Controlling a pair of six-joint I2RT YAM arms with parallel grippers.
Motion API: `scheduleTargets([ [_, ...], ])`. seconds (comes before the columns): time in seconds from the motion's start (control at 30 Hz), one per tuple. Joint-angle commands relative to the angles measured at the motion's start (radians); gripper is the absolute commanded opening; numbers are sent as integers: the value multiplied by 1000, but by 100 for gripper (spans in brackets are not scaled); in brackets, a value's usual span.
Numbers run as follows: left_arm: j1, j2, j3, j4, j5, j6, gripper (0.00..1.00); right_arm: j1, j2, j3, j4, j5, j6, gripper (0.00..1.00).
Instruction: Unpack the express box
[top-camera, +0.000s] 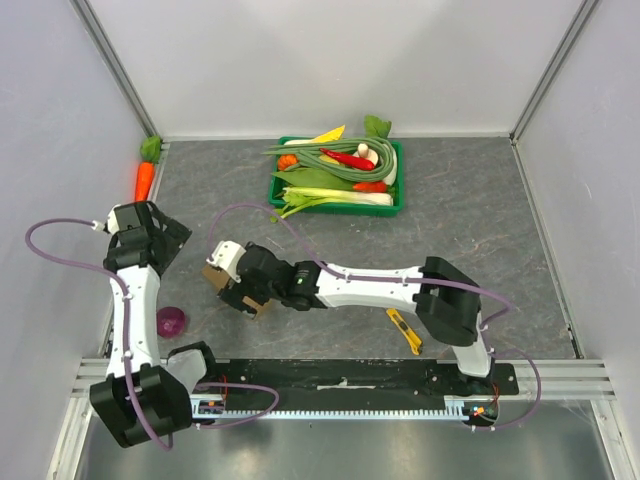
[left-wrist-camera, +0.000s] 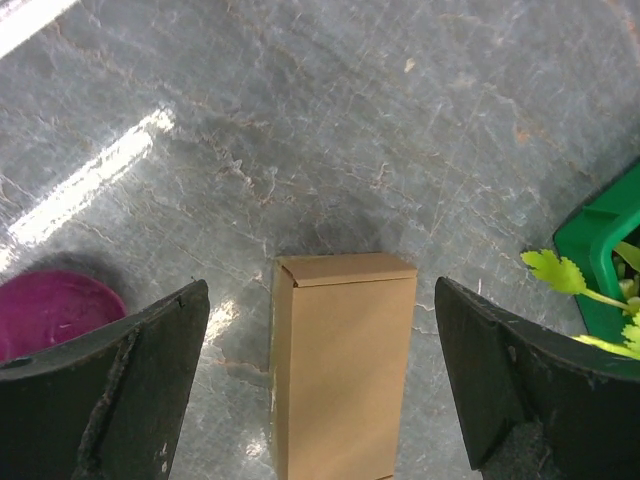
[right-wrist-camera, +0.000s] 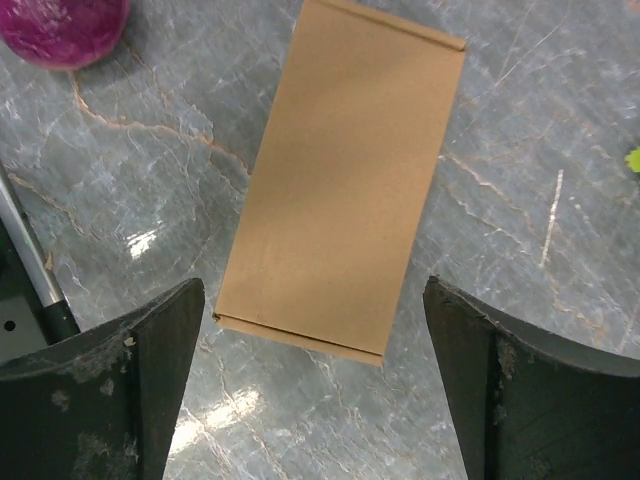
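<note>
The express box (right-wrist-camera: 345, 180) is a small plain brown carton lying flat and closed on the grey marbled tabletop. My right gripper (right-wrist-camera: 312, 285) hovers over it, open, one end of the box showing between the wide-spread fingers. From above, the right gripper (top-camera: 240, 285) covers most of the box (top-camera: 212, 273). My left gripper (left-wrist-camera: 320, 285) is open too, and in its camera view the box (left-wrist-camera: 340, 360) shows lengthwise between its fingers, untouched. The left gripper (top-camera: 168, 240) sits to the left of the box, apart from it.
A purple round vegetable (top-camera: 171, 322) lies near the box at the front left. A green tray (top-camera: 340, 210) of vegetables stands at the back. A carrot (top-camera: 145, 177) lies in the back left corner. A yellow utility knife (top-camera: 404, 331) rests beside the right arm's base.
</note>
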Motion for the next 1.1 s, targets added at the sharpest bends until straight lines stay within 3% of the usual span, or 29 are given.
scheduleTargets([
  [0.0, 48, 47, -50, 62, 106, -101, 99, 9, 64, 42, 96, -20, -28, 98],
  [0.37, 81, 126, -171, 191, 315, -107, 97, 9, 151, 49, 84, 26, -51, 98],
  [0.47, 79, 156, -205, 248, 444, -72, 94, 11, 132, 10, 69, 62, -45, 98],
  [0.77, 52, 241, -300, 432, 775, 9, 78, 1, -58, -282, 47, 170, 35, 96],
  [0.9, -33, 248, -303, 494, 798, -4, 75, 0, -138, -393, 35, 179, 110, 94],
  [1.07, -132, 259, -277, 500, 712, -35, 76, 0, -242, -448, -2, 193, 167, 95],
])
